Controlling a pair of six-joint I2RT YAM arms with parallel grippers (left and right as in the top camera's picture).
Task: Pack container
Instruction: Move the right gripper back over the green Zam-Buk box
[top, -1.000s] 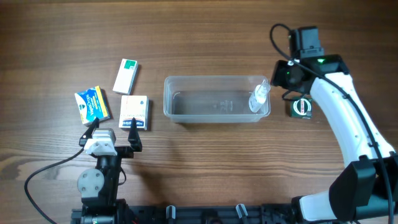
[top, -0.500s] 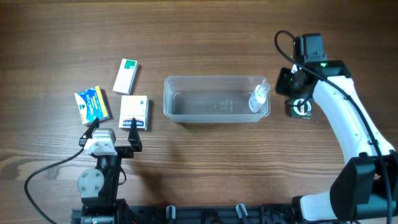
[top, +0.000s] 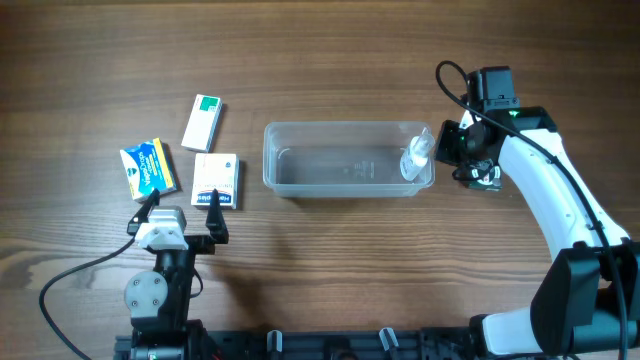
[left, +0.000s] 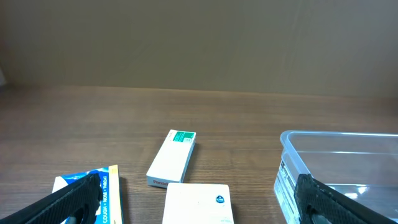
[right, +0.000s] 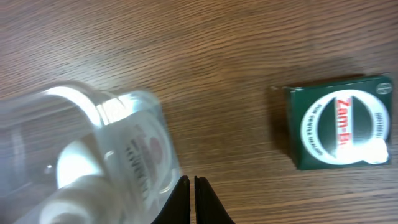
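Robotics lab: cabled robot arms (top: 560, 195) at wooden table (top: 330, 60).

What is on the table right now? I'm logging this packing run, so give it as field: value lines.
container: clear tub, centre of the overhead view
inside it: small clear bottle, at the right end
outside, left: white-and-green box, blue-and-yellow box, white box
outside, right: green box, not held
left gripper: open, empty, close to the white box
right gripper: shut, empty, between container and green box
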